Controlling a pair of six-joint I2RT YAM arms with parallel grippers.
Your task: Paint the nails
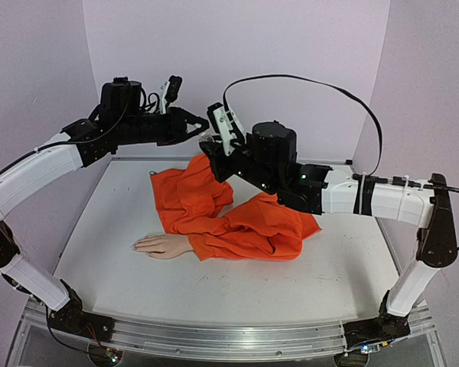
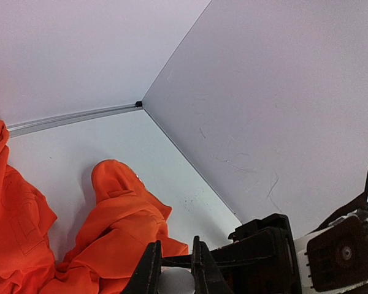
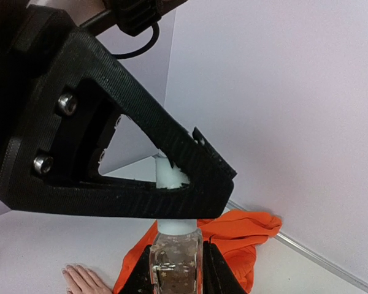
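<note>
Nails: on the mannequin hand, which lies flat on the table, below and left of both grippers and well apart from them.
Left gripper: nearly closed, pinching the white cap.
Right gripper: clamped on the glass bottle directly under that cap.

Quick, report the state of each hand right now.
Left hand: closed on the white cap.
Right hand: closed around the small glass bottle.
</note>
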